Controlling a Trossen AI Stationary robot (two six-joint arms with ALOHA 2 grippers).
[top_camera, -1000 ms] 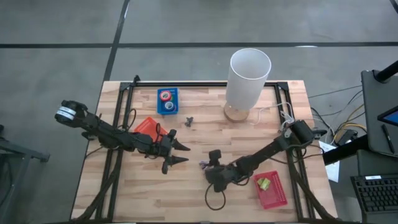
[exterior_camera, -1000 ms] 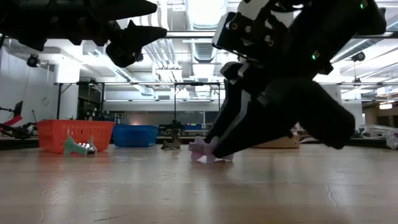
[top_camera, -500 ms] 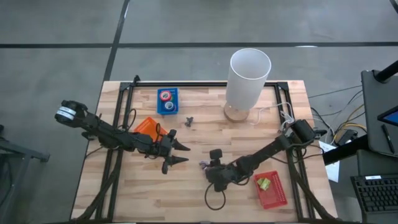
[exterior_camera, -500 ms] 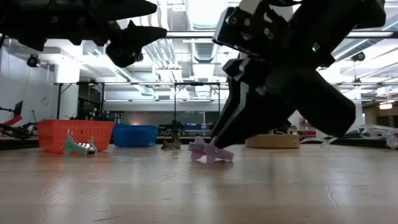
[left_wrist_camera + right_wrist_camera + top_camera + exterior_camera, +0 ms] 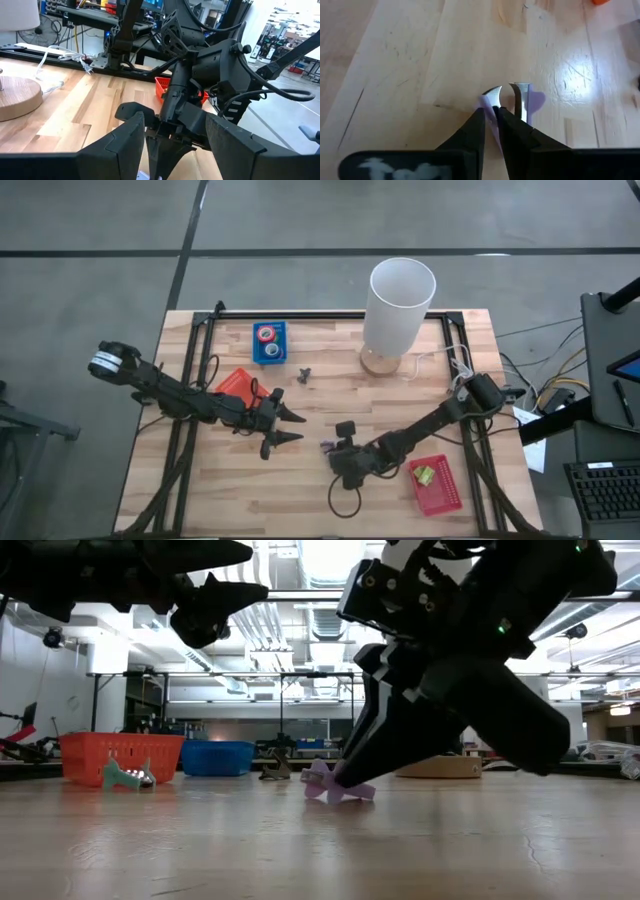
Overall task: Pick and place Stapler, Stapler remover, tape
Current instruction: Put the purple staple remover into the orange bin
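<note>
The right gripper (image 5: 492, 117) is low over the middle of the tabletop (image 5: 230, 500), with its jaws almost pressed together on a small purple staple remover (image 5: 532, 102). In the right wrist view the two dark fingers pinch one purple wing of it, next to its curved metal claws, so the thin edge sits between the pads. The low view shows the remover (image 5: 335, 783) touching the wood under the fingertips; I judge that it is gripped but not yet lifted. The arm comes down at a slant, probably because such a flat, light thing must be caught from the side of one wing.

The left gripper (image 5: 290, 428) hangs above the tabletop near the middle, just beside the orange basket (image 5: 236, 384), and its jaws are spread with nothing between them. It seems to wait there so that it does not disturb the other arm.

The tape rolls (image 5: 267, 334) already lie in the blue tray (image 5: 281, 351) at the far side of the tabletop. A red basket (image 5: 440, 490) near the right front corner holds a yellow-green piece (image 5: 424, 475). It is close to the right arm, so it may be where the remover goes. A small dark object (image 5: 304, 372) lies well apart, between the blue tray and the white lamp (image 5: 400, 305); I cannot tell what it is. A teal thing (image 5: 125, 776) lies before the orange basket in the low view; perhaps it is the stapler.
</note>
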